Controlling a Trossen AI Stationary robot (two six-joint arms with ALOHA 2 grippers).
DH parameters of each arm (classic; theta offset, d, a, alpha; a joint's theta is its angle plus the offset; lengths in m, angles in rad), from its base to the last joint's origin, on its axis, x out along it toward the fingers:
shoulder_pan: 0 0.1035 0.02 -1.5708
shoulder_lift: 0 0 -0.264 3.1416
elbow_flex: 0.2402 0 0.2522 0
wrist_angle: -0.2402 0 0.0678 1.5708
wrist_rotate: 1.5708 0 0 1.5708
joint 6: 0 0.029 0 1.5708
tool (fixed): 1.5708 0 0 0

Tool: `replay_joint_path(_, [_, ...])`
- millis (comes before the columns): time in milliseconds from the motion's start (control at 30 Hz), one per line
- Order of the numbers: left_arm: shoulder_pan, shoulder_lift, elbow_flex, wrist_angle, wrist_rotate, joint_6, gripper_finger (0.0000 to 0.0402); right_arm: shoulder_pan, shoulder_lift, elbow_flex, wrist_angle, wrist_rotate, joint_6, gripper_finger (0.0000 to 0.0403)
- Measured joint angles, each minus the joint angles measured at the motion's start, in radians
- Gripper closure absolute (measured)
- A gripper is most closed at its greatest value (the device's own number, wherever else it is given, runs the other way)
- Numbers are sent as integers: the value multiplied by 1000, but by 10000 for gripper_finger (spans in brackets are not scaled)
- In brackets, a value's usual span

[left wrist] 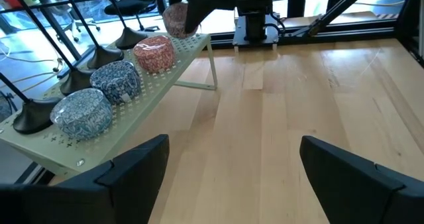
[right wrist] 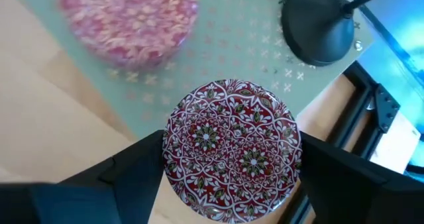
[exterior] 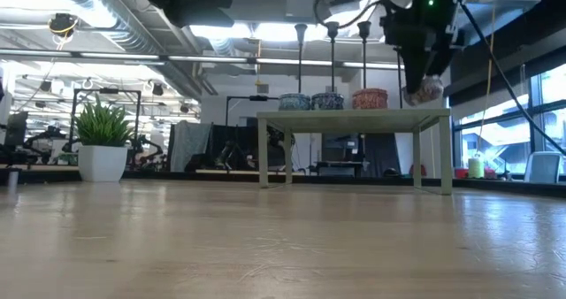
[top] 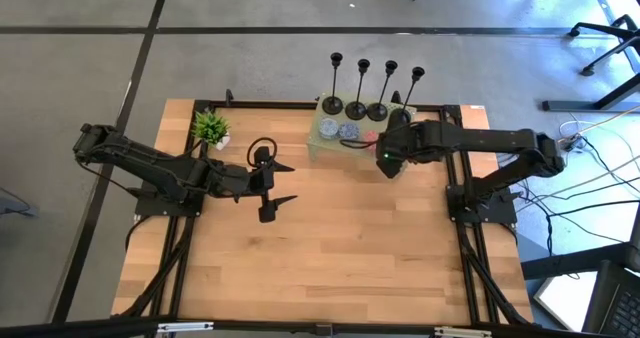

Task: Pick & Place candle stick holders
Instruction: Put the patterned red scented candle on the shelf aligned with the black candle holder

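Note:
Four black candle stick holders [top: 356,106] stand on their round bases in a row along the far edge of a small pale-green perforated shelf [top: 325,148]. They also show in the left wrist view [left wrist: 73,83] and the low view [exterior: 332,60]. My right gripper [top: 390,156] is shut on a red patterned round tin [right wrist: 232,148] just above the shelf's right end [exterior: 433,115]. One holder's base [right wrist: 317,22] lies just beyond the tin. My left gripper [top: 272,185] hangs open and empty over the table's middle, left of the shelf. My right gripper pinches the red tin between its two fingers [right wrist: 132,174], on opposite sides of its round side wall [right wrist: 169,151]. The fingers come from above, pointing down. The tin [exterior: 423,88] sits tilted, its lid up, lifted clear of the shelf.
Three more round tins stand on the shelf: a pink one [left wrist: 154,52], a blue one [left wrist: 118,81] and a blue-white one [left wrist: 79,114]. A potted green plant [top: 210,128] stands at the far left. The bare wooden tabletop [top: 330,258] stretches toward the near edge.

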Motion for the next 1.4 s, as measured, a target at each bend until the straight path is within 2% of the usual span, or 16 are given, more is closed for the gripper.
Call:
replay_joint_path(300, [0, 0, 0, 0, 0, 0, 64, -64, 0, -50, 129, 5, -34, 89])
replay_joint_path(833, [0, 0, 0, 0, 0, 0, 64, -63, 0, -50, 125, 5, -98, 86])
replay_joint_path(1400, [0, 0, 0, 0, 0, 0, 64, -63, 0, -50, 130, -3, -77, 86])
